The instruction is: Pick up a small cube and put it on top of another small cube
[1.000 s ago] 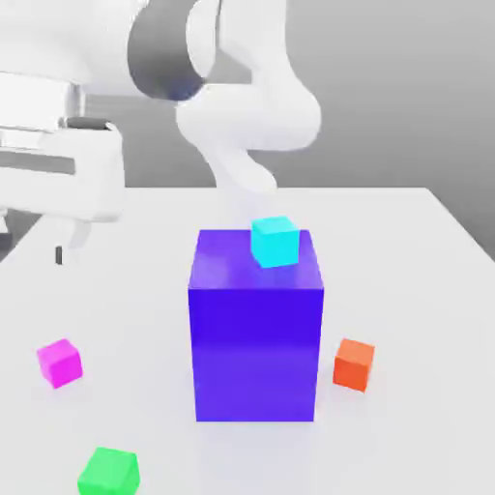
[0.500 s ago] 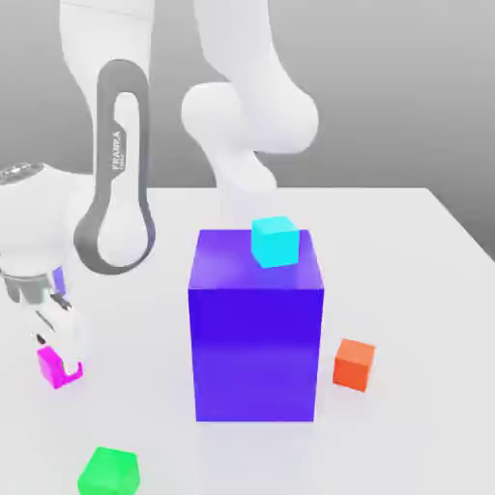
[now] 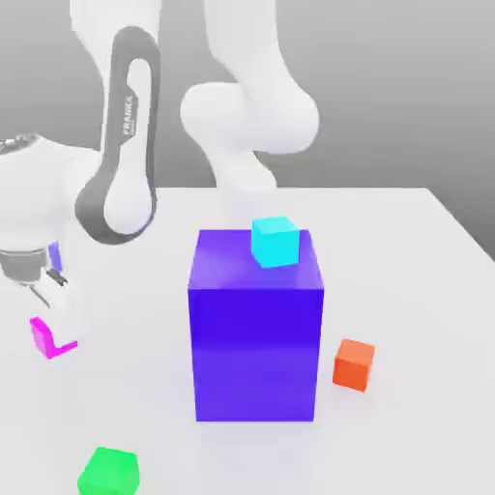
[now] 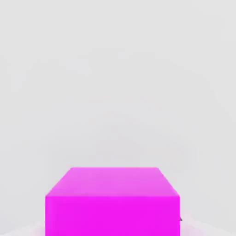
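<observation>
The fingers [image 3: 56,324] clench the magenta cube [image 3: 43,338], lifted above the white bench [image 3: 425,290] near its edge at the exterior view's left. Open bench separates them from the tall blue block [image 3: 256,329].

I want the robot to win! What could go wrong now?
The small magenta cube sits between the gripper fingers, partly hidden, so a poor grip might let it slip. Carrying it across, the arm could bump the big blue block or knock off the small cyan cube.
</observation>
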Robot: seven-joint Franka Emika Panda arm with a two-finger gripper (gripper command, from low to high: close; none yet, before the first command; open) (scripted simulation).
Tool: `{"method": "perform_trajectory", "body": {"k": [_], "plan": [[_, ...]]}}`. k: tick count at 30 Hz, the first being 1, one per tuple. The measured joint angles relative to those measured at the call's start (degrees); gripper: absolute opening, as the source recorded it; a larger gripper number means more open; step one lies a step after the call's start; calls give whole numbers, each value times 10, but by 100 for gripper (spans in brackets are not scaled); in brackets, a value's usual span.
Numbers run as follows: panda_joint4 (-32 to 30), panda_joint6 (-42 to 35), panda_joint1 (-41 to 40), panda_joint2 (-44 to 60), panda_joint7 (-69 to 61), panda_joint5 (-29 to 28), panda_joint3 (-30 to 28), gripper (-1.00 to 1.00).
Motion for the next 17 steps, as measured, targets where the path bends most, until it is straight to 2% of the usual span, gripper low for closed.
{"method": "perform_trajectory", "body": {"k": [7,11,12,17], "plan": [[142,-104,110,36,146,-26,68,-100],[165,-58,121,105,153,-12,84,-100],[167,-44,119,121,151,-9,87,100],[167,-44,119,121,151,-9,87,100]]}}
